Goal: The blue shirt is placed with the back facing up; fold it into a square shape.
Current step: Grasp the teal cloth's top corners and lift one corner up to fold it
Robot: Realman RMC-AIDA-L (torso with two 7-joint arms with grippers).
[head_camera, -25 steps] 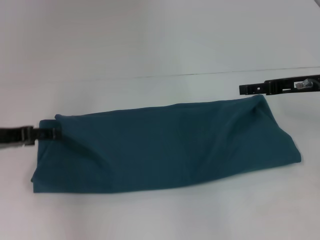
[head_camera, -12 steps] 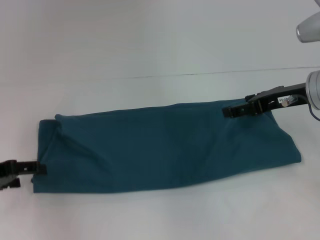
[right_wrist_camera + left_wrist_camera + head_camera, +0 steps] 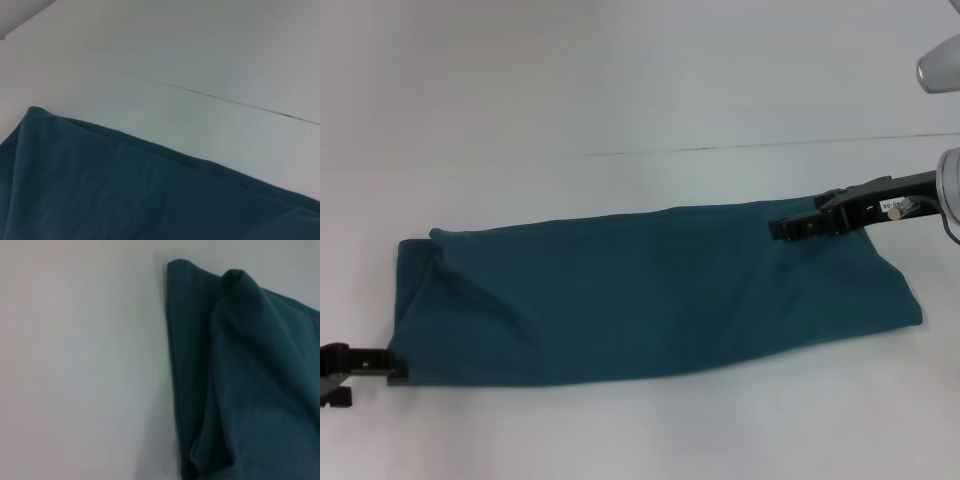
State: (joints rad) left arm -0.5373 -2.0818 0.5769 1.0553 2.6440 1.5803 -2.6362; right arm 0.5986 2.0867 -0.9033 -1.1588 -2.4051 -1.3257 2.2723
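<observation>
Your white matte table (image 3: 640,90) carries the large dark teal-blue soft-fabric shirt (image 3: 650,290), folded into a long band across its middle. Your right gripper (image 3: 782,228) sits over its far right corner, your left gripper (image 3: 392,366) beside its near left corner; both are open, holding nothing.

The blue shirt (image 3: 650,295) lies across the table (image 3: 620,80), left gripper (image 3: 390,362) seemingly at its near-left corner, right gripper (image 3: 782,229) over its far-right

The left gripper (image 3: 390,362) is cut off by the lower left frame edge. The shirt (image 3: 250,385) is cropped in both wrist views. Both grippers' fingers are spread fully open.
</observation>
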